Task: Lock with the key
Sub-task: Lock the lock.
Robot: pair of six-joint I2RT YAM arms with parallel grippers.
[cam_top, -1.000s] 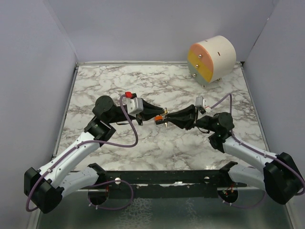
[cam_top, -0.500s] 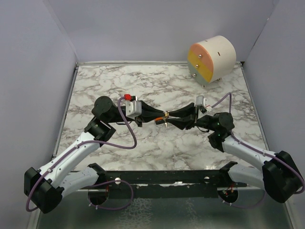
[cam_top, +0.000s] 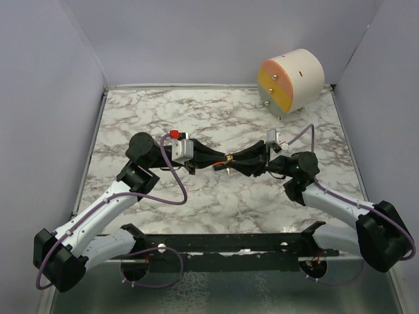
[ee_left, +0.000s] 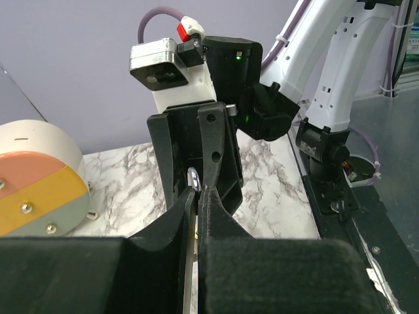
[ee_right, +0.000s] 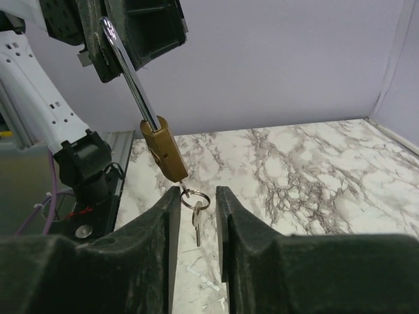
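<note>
Top external view: both arms reach in over the marble table and meet near its middle. The left gripper and the right gripper point at each other, tips close together, with the padlock between them. A round drum with a pink, yellow and grey face stands at the far right corner, well apart from the arms

Left wrist view: the left fingers are pressed together on the padlock's shiny shackle, which pokes up from between them. The right gripper's black body faces this camera just behind the shackle, with its camera on top. The drum shows at the left edge

Right wrist view: the padlock hangs tilted above the table, held by its shackle in the left gripper at the top left. Its brass body is the lower end. A key ring with a small key dangles beneath the body. The ring sits between the right fingers, which stand apart on either side without pinching it; whether it brushes one finger cannot be told
</note>
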